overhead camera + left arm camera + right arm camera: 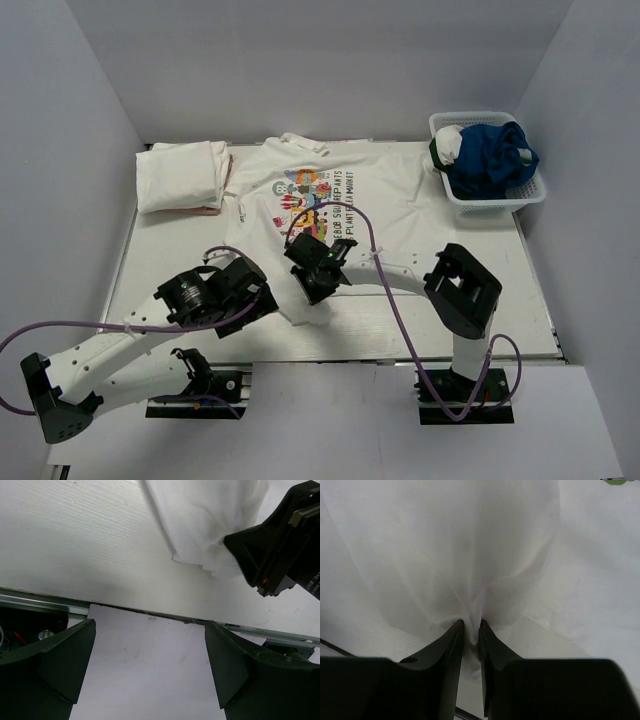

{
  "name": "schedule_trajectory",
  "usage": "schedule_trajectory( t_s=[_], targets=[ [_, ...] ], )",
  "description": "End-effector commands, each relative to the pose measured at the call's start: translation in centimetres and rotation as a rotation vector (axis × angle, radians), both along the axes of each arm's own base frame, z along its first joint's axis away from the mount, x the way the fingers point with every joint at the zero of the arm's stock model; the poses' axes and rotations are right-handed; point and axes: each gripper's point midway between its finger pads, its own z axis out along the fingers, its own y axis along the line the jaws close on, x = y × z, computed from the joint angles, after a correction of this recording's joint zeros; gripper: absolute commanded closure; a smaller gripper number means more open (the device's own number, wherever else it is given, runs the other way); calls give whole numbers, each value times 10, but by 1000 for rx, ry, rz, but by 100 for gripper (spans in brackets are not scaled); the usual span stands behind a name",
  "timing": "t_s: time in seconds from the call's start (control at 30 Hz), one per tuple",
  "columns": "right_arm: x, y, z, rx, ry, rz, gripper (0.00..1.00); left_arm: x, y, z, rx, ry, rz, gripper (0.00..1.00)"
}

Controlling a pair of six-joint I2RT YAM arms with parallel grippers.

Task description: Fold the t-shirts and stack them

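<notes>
A white t-shirt with a multicolour chest print [340, 195] lies spread on the table, collar toward the left. My right gripper [318, 285] is shut on its front-side sleeve, and the cloth bunches between the fingers in the right wrist view [471, 632]. My left gripper [245, 290] is open and empty just left of that sleeve, above the table's front edge. In the left wrist view the sleeve [200, 530] and the right gripper's black body [280, 545] show at the upper right. A stack of folded white t-shirts [182, 176] lies at the back left.
A white lattice basket [490, 160] at the back right holds blue and white cloth. The table's front edge with a metal rail [150, 612] runs just under the left gripper. White walls enclose the table on three sides.
</notes>
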Motion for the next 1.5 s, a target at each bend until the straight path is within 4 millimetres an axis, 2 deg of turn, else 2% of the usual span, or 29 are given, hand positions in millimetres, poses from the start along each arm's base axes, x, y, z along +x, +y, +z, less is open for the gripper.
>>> schedule_trajectory(
  t_s=[0.0,0.03,0.1,0.13,0.17,0.2,0.27,0.3,0.37,0.47,0.5,0.53,0.57,0.7,0.73,0.77,0.8,0.93,0.97,1.0,1.03,1.07,1.17,1.2,1.3,1.33,1.4,1.43,1.47],
  targets=[
    [2,5,9,-2,-2,8,77,-1,1,7,-22,-18,-7,0],
    [6,3,14,2,-21,-6,91,-1,1,4,-18,-20,-15,0],
    [5,5,28,42,-40,-6,93,-3,0,3,-24,-18,-34,0],
    [6,10,45,105,-47,-5,100,1,-4,5,-38,-35,-44,0],
    [4,15,55,150,-46,7,100,-1,-6,2,-37,-32,-72,0],
    [-1,22,83,248,-40,30,100,-2,-9,-3,-36,-21,-97,0],
    [-5,27,100,327,-10,40,100,1,-21,-9,-43,-19,-152,0],
    [-15,30,117,395,29,61,100,3,-25,-10,-43,-17,-170,0],
    [-5,30,134,487,36,31,100,4,-30,-17,-21,-1,-201,0],
    [-8,31,144,618,203,6,100,7,-33,-16,-12,-7,-222,0],
    [3,31,143,653,222,-19,100,10,-37,-12,-28,-22,-222,0],
    [0,31,146,696,304,2,100,12,-38,-11,-31,-32,-232,0],
    [13,34,153,758,327,-43,100,14,-42,-7,-52,-52,-232,0],
    [34,38,151,822,404,-94,100,18,-46,-6,-64,-71,-242,0],
    [43,38,137,789,391,-130,100,17,-45,-12,-51,-58,-242,0],
    [61,36,138,781,344,-177,100,18,-44,-15,-35,-56,-237,0],
    [72,32,127,752,317,-215,100,20,-45,-16,-34,-56,-237,0],
    [99,1,85,673,340,-374,100,28,-50,-17,0,-53,-236,0],
    [103,-11,67,636,352,-422,95,28,-47,-21,23,-46,-231,0],
    [108,-21,59,615,346,-445,77,30,-49,-20,28,-47,-239,0],
    [110,-28,49,581,338,-456,69,31,-51,-22,38,-38,-239,0],
    [118,-43,34,536,322,-502,66,31,-51,-25,47,-29,-240,0],
    [131,-69,24,439,228,-514,62,33,-63,-29,31,-11,-271,0],
    [138,-78,24,417,183,-533,53,36,-67,-27,27,-21,-279,0],
    [147,-90,60,416,15,-482,12,38,-76,-35,22,-4,-297,0],
    [146,-96,61,386,-28,-469,10,38,-76,-37,29,2,-297,0],
    [140,-98,89,418,-114,-413,10,42,-83,-42,19,5,-301,0],
    [137,-99,83,404,-107,-411,10,41,-86,-44,13,14,-307,0],
    [132,-102,92,408,-126,-394,10,41,-86,-47,20,21,-307,0]
  ],
)
